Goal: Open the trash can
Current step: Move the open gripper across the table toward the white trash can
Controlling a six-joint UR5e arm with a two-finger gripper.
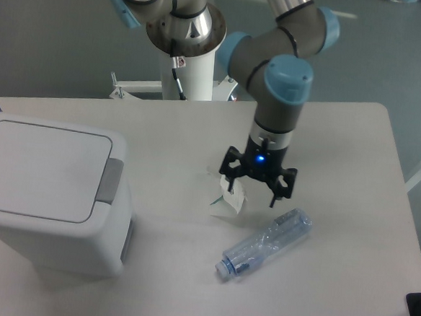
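The trash can (pixel 49 194) is a big white boxy bin at the left of the table, its flat lid down and a grey push bar (pixel 110 181) on its right rim. My gripper (pixel 251 190) hangs open over the table's middle, well to the right of the bin, with nothing between its fingers. It hovers well above a crumpled white paper (pixel 228 195).
A clear plastic bottle (pixel 265 243) lies on its side near the front of the table, below and right of the gripper. The robot's base column (pixel 191 52) stands behind the table. A dark object (pixel 419 310) sits at the front right corner.
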